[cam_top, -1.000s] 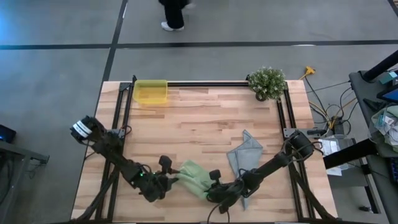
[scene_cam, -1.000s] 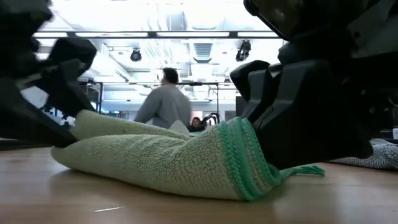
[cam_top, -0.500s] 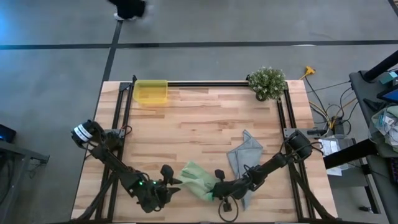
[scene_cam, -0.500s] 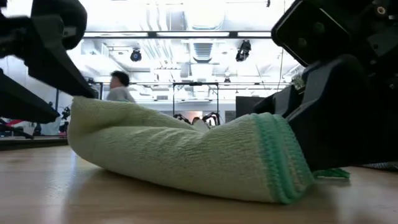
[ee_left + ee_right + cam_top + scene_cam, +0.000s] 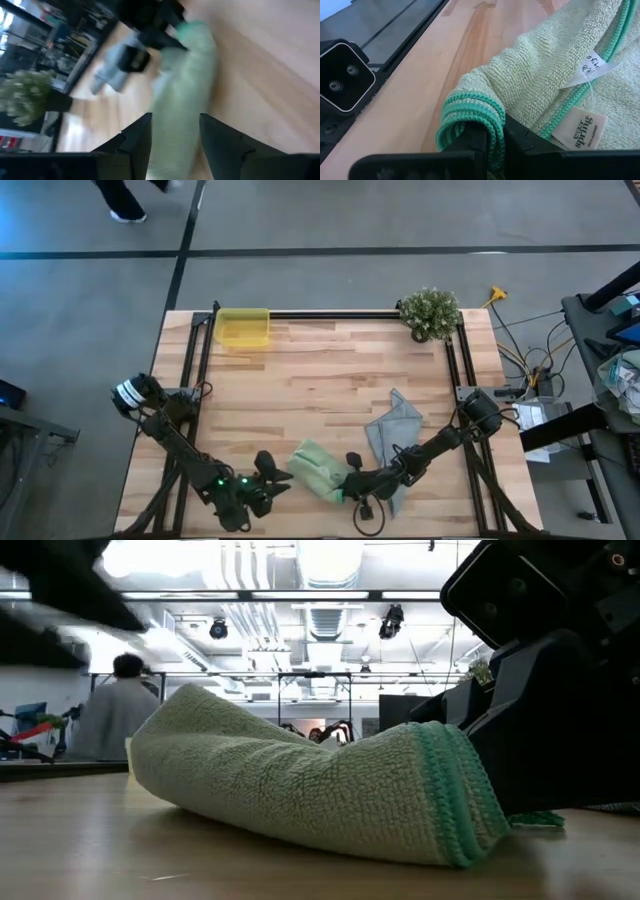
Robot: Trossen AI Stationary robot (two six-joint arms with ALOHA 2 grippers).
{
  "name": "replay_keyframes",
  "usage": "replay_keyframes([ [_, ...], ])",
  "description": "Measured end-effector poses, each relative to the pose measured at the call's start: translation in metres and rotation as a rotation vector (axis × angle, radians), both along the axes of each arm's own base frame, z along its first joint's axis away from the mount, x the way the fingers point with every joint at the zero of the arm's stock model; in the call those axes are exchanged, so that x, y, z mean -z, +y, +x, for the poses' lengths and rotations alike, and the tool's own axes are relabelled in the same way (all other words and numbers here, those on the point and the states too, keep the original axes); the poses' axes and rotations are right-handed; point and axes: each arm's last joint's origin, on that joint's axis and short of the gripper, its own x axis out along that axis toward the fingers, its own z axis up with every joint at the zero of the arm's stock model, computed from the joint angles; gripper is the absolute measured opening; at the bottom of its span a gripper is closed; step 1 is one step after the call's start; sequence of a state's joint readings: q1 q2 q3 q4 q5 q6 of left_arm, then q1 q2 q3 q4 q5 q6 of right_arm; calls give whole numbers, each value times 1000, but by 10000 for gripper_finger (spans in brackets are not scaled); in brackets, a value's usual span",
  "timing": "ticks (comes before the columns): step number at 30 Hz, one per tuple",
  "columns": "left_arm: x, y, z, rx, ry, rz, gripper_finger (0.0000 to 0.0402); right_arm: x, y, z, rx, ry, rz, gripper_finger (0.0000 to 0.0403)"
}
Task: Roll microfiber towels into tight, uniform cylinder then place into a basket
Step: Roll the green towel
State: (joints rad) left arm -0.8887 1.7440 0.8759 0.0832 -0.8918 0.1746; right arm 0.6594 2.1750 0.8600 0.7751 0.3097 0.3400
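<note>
a: where's your green towel (image 5: pixel 318 468) right now?

b: near the front edge of the desk (image 5: pixel 330 380), bunched into a loose fold between your two arms. in the low view it lies as a soft hump on the wood, its darker green hem at the right end.

a: and the right end effector (image 5: pixel 345 489)?

b: clenched on that hemmed edge. your right wrist view shows the stitched border (image 5: pixel 470 117) folded over and pinched between the two dark fingers, with two white tags (image 5: pixel 579 132) lying on the cloth just beyond.

a: the left end effector (image 5: pixel 274 483)?

b: released. it sits just beside the towel's other end, fingers (image 5: pixel 135 137) spread, with the cloth running out ahead between them but not gripped, as far as you can see.

a: the other towel?

b: the grey-blue towel (image 5: pixel 392 425) lies flat and crumpled on the desk, just right of the green one, partly under your right arm.

a: the basket (image 5: pixel 242 327)?

b: at the far left corner of the desk, well apart from both towels. a potted plant (image 5: pixel 430 312) stands at the far right corner.
</note>
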Motion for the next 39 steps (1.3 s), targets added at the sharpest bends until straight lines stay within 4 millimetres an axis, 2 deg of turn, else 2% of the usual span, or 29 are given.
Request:
replay_keyframes([
  [4,29,-2,12,-22,44,177,148,0,0,0,-6,-3,-3,22],
  [8,37,-6,30,-59,22,364,148,0,0,0,-20,3,4,22],
  [15,31,-1,50,-16,77,261,148,0,0,0,-24,5,7,22],
  [21,34,23,67,-72,175,121,148,0,1,0,-45,2,23,22],
  [24,33,30,69,-98,190,108,148,0,1,0,-57,5,25,22],
  [32,16,36,60,-97,234,86,148,0,1,-1,-78,12,35,22],
  [37,-18,32,53,-123,117,68,148,0,2,-1,-82,11,34,22],
  [39,-23,31,52,-110,108,85,145,0,2,-1,-86,10,35,22],
])
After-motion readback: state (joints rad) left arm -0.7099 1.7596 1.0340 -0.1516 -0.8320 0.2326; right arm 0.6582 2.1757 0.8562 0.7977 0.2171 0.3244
